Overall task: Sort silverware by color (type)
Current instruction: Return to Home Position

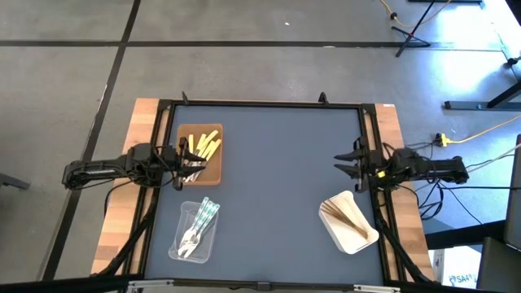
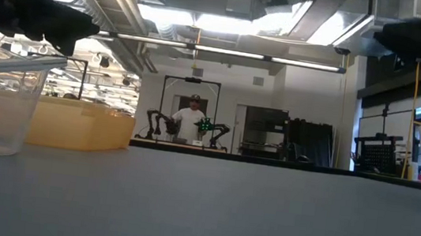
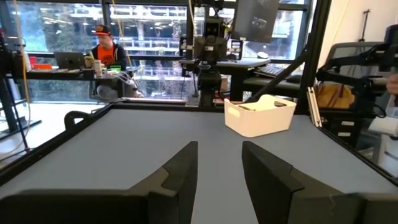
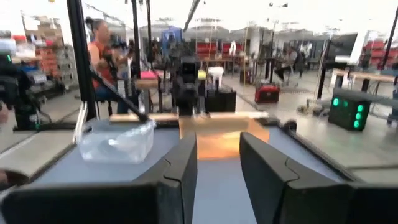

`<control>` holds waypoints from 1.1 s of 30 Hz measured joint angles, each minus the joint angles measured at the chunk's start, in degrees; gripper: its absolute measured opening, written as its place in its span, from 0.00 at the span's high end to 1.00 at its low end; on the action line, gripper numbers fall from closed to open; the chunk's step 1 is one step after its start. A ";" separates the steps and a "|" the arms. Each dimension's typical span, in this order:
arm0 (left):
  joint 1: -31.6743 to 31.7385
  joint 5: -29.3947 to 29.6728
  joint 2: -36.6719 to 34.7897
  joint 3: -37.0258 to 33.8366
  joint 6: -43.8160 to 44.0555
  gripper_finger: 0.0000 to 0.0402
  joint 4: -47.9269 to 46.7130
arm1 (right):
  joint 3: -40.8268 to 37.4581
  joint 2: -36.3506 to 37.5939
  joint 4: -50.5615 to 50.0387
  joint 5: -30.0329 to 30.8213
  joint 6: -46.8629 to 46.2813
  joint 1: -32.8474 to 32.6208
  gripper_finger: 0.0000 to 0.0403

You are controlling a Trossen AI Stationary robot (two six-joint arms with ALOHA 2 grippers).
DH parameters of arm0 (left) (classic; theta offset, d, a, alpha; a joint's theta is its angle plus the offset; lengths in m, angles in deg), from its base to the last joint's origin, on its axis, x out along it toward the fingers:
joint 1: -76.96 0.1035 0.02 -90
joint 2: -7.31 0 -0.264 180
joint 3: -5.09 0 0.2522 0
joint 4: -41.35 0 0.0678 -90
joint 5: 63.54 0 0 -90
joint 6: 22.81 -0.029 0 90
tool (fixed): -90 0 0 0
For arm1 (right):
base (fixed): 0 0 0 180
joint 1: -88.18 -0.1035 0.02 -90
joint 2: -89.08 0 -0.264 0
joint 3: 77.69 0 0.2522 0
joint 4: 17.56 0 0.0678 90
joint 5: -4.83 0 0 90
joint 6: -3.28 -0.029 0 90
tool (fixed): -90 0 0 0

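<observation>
- My left claw [image 1: 182, 163] at 9 o'clock and right claw [image 1: 342, 165] at 3 o'clock hang parted and empty, parked because no piece lies loose.
- Yellow silverware [image 1: 203, 146] sits in the brown tray [image 1: 210, 173] at 10 o'clock.
- Greenish silverware [image 1: 198, 226] sits in the clear tray [image 1: 213, 241] at 7 o'clock.
- Wooden silverware [image 1: 343, 213] sits in the white tray [image 1: 366, 236] at 5 o'clock.

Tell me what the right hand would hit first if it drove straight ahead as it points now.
Probably the brown tray: it lies dead ahead of the right hand across the table. Height is unclear, so it might pass over.
</observation>
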 joint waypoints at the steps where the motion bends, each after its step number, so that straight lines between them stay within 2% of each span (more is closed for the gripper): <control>1: 0.00 -0.15 0.00 0.00 0.02 0.70 -0.02 | -0.67 -0.02 -0.09 0.10 -0.23 0.00 0.73; 13: 0.00 -0.15 0.00 0.00 0.08 0.70 -0.07 | -8.59 -0.04 5.93 1.39 -5.59 0.00 0.73; 25: -0.02 -0.04 0.00 0.00 0.15 0.70 -0.29 | -8.55 -0.11 5.26 1.86 -7.01 0.00 0.73; 33: 0.00 0.03 0.00 0.00 0.24 0.70 -0.50 | -8.53 -1.03 5.10 1.83 -4.08 0.00 0.73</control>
